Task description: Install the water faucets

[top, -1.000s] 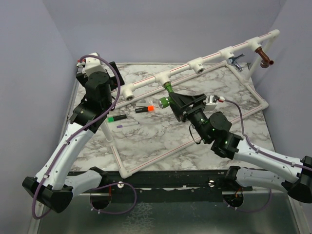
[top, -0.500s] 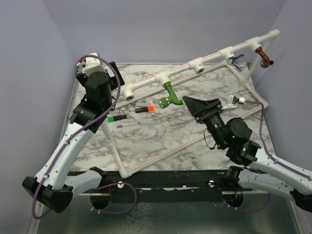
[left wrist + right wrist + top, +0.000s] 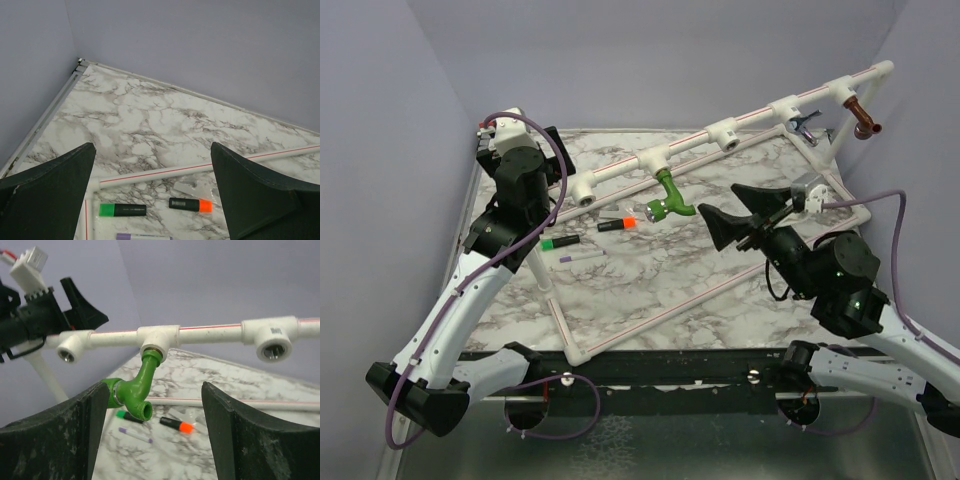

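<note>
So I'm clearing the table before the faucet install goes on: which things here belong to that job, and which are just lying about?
Job in hand: green faucet, chrome faucet, copper faucet, white pipe rail.

Lying about: orange-capped marker, green-capped marker, purple pen.

The bright green plastic faucet [image 3: 669, 197] hangs from the raised white pipe rail [image 3: 690, 145], barring the way beneath it. The right gripper [image 3: 717, 200], jaws spread, faces it without touching. Bare marble tabletop [image 3: 650, 270] gives room below. An orange-capped marker pen [image 3: 620, 222] and a green-capped marker pen [image 3: 560, 243] crowd the left.
</note>
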Controlling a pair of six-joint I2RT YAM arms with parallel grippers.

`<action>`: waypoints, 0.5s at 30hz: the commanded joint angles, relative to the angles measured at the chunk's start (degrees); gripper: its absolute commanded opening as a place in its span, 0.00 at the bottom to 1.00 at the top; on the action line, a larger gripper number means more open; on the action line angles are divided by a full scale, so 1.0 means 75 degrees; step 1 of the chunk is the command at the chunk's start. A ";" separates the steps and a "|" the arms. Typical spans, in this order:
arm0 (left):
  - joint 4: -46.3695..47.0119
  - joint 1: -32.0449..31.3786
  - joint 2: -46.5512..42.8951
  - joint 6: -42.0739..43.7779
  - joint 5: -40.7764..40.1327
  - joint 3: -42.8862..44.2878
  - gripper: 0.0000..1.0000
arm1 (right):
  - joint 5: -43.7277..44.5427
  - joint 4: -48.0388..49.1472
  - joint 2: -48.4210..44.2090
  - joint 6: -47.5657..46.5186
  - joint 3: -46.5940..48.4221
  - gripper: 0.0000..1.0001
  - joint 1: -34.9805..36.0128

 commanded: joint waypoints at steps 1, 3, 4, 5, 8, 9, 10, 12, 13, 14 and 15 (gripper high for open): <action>-0.2588 -0.0334 0.0385 0.0265 0.1262 -0.0707 0.99 | -0.1977 -0.1352 0.0114 -0.3647 0.0463 0.80 -0.0006; -0.2589 -0.0334 0.0358 0.0290 0.1239 -0.0711 0.99 | -0.2327 -0.1732 0.0131 -0.4524 0.0621 0.80 -0.0008; -0.2596 -0.0334 0.0333 0.0291 0.1227 -0.0718 0.99 | -0.2399 -0.1885 0.0136 -0.5120 0.0663 0.80 -0.0008; -0.2592 -0.0334 0.0328 0.0291 0.1224 -0.0725 0.99 | -0.2401 -0.1973 0.0134 -0.5478 0.0697 0.80 -0.0008; -0.2587 -0.0334 0.0316 0.0303 0.1224 -0.0736 0.99 | -0.2421 -0.2072 0.0086 -0.6713 0.0633 0.83 -0.0007; -0.2587 -0.0334 0.0316 0.0303 0.1229 -0.0746 0.99 | -0.2538 -0.2191 0.0065 -0.7166 0.0597 0.83 -0.0011; -0.2592 -0.0334 0.0316 0.0303 0.1233 -0.0747 0.99 | -0.2600 -0.2213 0.0044 -0.7571 0.0519 0.84 -0.0005; -0.2593 -0.0334 0.0318 0.0303 0.1239 -0.0748 0.99 | -0.2533 -0.2273 0.0075 -0.8328 0.0405 0.85 -0.0006; -0.2592 -0.0334 0.0317 0.0303 0.1237 -0.0745 0.99 | -0.2434 -0.2347 0.0150 -0.8662 0.0403 0.84 -0.0005; -0.2593 -0.0334 0.0325 0.0303 0.1235 -0.0737 0.99 | -0.2324 -0.2467 0.0229 -0.8984 0.0439 0.84 -0.0005; -0.2586 -0.0334 0.0325 0.0312 0.1237 -0.0736 0.99 | -0.2251 -0.2624 0.0339 -0.9235 0.0500 0.85 -0.0005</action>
